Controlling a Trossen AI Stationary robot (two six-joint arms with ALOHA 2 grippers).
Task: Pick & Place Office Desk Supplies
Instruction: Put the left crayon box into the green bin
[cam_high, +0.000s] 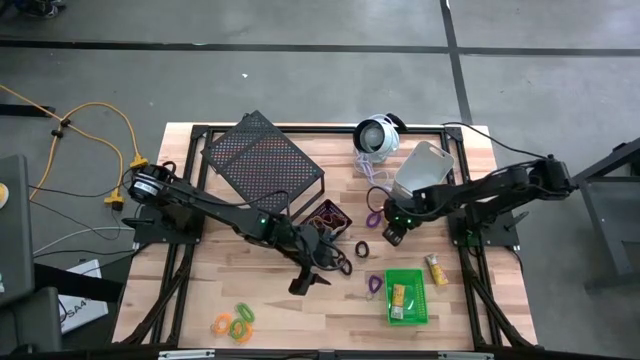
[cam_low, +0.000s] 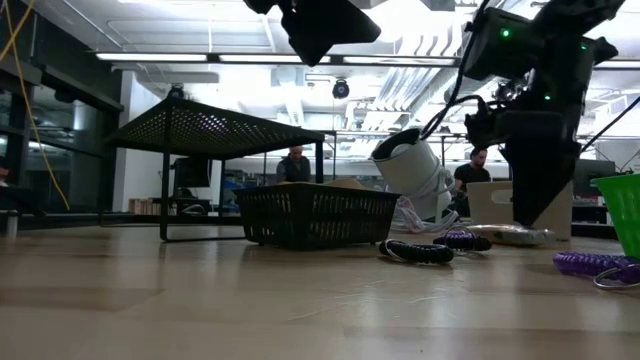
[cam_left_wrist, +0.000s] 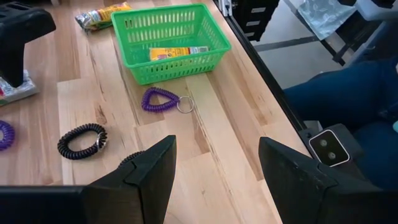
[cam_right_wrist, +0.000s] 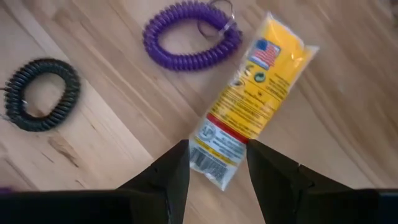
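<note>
Yellow film, crinkled and glossy, wraps the small packet (cam_right_wrist: 245, 112) lying flat on the wooden bench (cam_high: 270, 310), directly beneath the right end effector (cam_right_wrist: 214, 165), whose dark fingers stand spread to either side of the packet's near end without touching it. On the overhead view's clock face that end effector (cam_high: 393, 232) hangs at about two o'clock from the bench centre. The packet looks light and soft, likely to slip or buckle, so a hold across its narrow middle seems safest. A small flag emblem and a barcode panel show on the wrapper; the rest of the print is too fine to read. A purple coiled loop (cam_right_wrist: 189, 37) with a metal ring lies just beside the packet, a black coil (cam_right_wrist: 40, 93) well apart. The green bin (cam_high: 406, 297), at about four o'clock, already holds one yellow piece (cam_high: 398, 295). The left end effector (cam_left_wrist: 214, 171), fingers spread and empty, hovers near centre, to one side of another purple loop (cam_left_wrist: 160, 99)
</note>
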